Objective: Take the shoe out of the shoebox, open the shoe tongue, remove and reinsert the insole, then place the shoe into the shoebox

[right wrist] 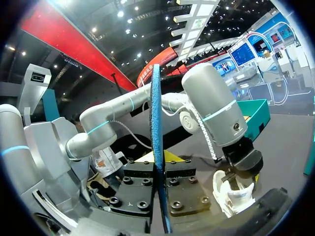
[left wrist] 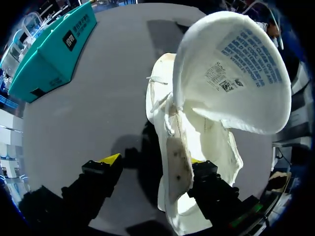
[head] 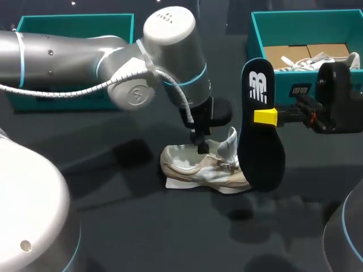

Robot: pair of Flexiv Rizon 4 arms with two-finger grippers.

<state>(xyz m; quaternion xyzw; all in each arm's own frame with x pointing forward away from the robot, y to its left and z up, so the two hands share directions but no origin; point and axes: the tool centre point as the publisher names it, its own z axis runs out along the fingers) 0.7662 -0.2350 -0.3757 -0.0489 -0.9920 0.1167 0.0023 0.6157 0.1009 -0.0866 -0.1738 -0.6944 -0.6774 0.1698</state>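
Right gripper (head: 271, 117) clamped on black insole (head: 261, 153), held upright right of centre, lower end overlapping shoe (head: 198, 167) toe in frame. Shoe sits on table (head: 113, 226) at centre, outside shoebox (head: 256, 39) at upper right. Left gripper (head: 199, 144) down at shoe collar. Second teal box (head: 74, 25) upper left.

Left wrist: left gripper (left wrist: 153, 162) spread wide, shoe (left wrist: 206, 132) side wall between fingers, outer finger clear of it. Tongue (left wrist: 231, 69) pulled up ahead.

Right wrist: right gripper (right wrist: 158, 164) pinching insole (right wrist: 156, 108) edge-on. Shoe (right wrist: 235, 194) beyond, under left arm.
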